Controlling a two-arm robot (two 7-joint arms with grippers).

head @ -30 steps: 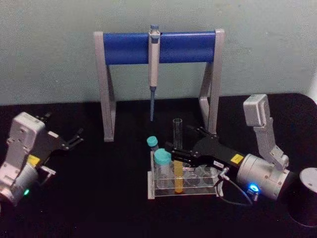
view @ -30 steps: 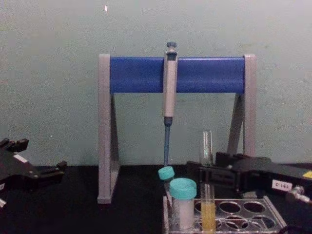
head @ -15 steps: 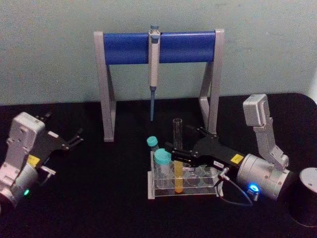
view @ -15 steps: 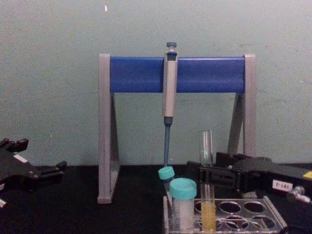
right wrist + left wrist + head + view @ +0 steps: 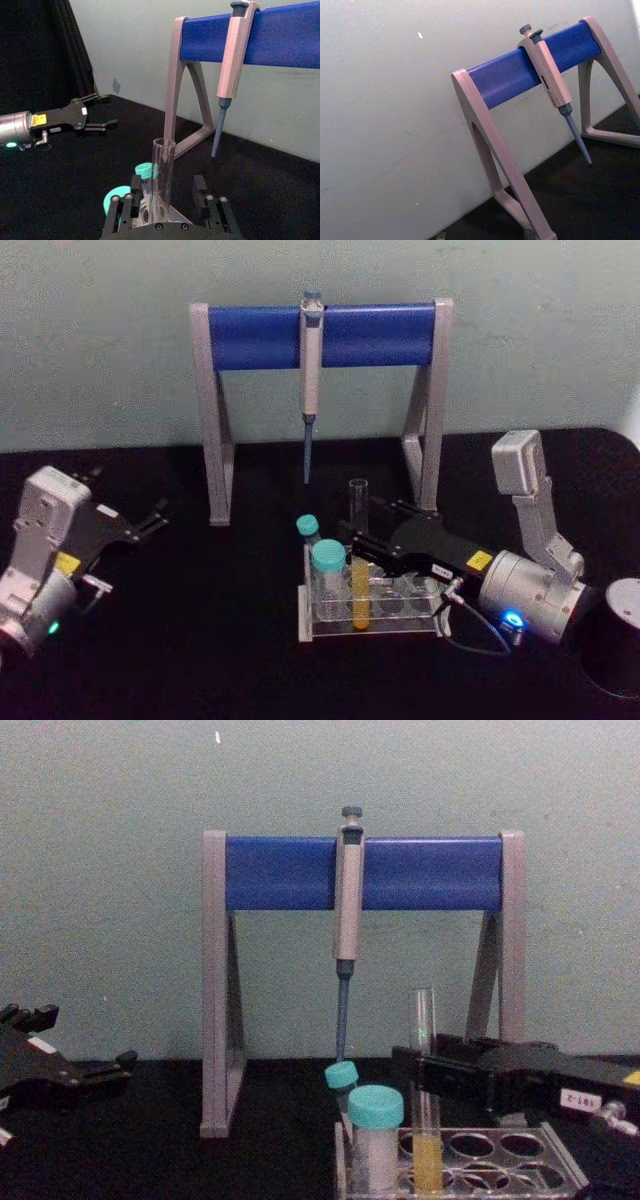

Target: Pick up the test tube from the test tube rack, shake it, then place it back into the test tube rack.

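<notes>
The test tube [image 5: 358,508] stands upright in the front row of the clear test tube rack [image 5: 400,626], yellow liquid in its lower part. My right gripper [image 5: 352,543] reaches in from the right at the tube's mid-height. It is open. In the right wrist view the tube [image 5: 163,165] rises between the fingers [image 5: 135,192] with a gap on each side. The chest view shows the tube [image 5: 424,1020] in the rack [image 5: 520,1162] with the right gripper [image 5: 405,1070] level with it. My left gripper [image 5: 158,517] rests open at the far left of the table.
Two teal-capped tubes [image 5: 327,558] stand in the rack's left end. Behind the rack is the grey-and-blue pipette stand [image 5: 380,335] with a pipette [image 5: 311,360] hanging from it. A black cylinder [image 5: 615,640] sits at the right edge. Black tabletop lies between the arms.
My right gripper has begun to close around the tube. The tube stays upright in the rack. The left arm has not moved.
</notes>
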